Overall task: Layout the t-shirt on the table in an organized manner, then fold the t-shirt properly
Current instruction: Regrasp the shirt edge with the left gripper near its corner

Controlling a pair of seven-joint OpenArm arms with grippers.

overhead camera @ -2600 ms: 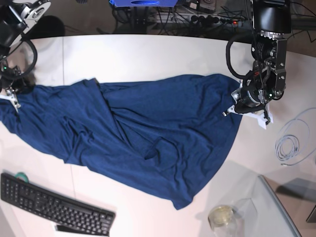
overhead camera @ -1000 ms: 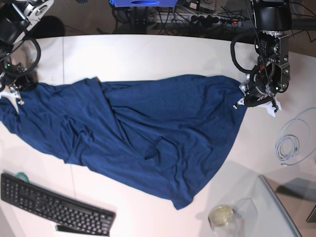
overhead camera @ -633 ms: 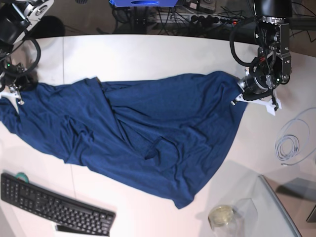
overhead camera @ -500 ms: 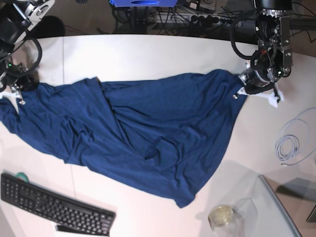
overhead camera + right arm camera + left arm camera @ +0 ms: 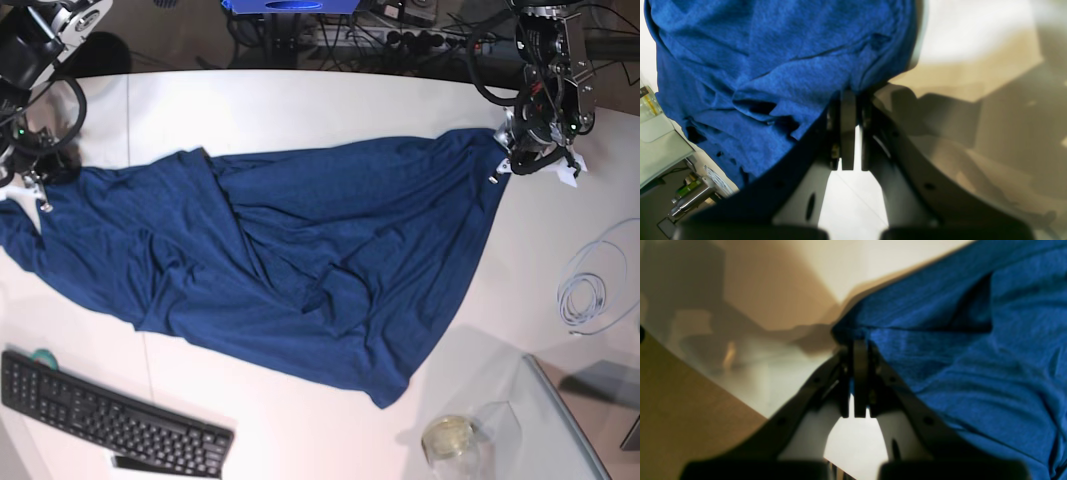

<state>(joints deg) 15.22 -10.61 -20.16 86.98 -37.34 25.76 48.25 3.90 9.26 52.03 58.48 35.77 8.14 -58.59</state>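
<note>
Two grasp points are set on the large dark navy soft-knit t-shirt [image 5: 290, 260], which lies across the smooth white tabletop [image 5: 300, 110], stretched between the grippers but not flat: diagonal folds run through its middle and one long lobe trails toward the near edge of the table. Left gripper [image 5: 855, 373]: jaws pressed together on a bunched corner of the fabric, seen in the left wrist view as cloth gathered right at the fingertips; in the base view that corner peaks upward at the gripper [image 5: 520, 160], so it is probably lifted slightly. Right gripper [image 5: 846, 130]: likewise clenched on a pinch of fabric, with the cloth draping away from its tips in loose, soft creases. Judgement: the layout step is in hand, not folding; the shirt is being tensioned along one edge. Next move likely calls for drawing the two held corners apart and away from the trailing lobe so the creases pull out, then lowering the edge flat; the knit is limp and stretchy, so it may slip or spring back if tension is uneven. Outward from the left gripper, a coil of thin pale cable [image 5: 585, 290] lies well apart on the table, and beyond the shirt's trailing lobe a small clear glass jar [image 5: 450, 437] stands beside a glass panel [image 5: 560, 430]. Near the right gripper's side, past the shirt, a black keyboard [image 5: 105, 415] sits at the table edge.
</note>
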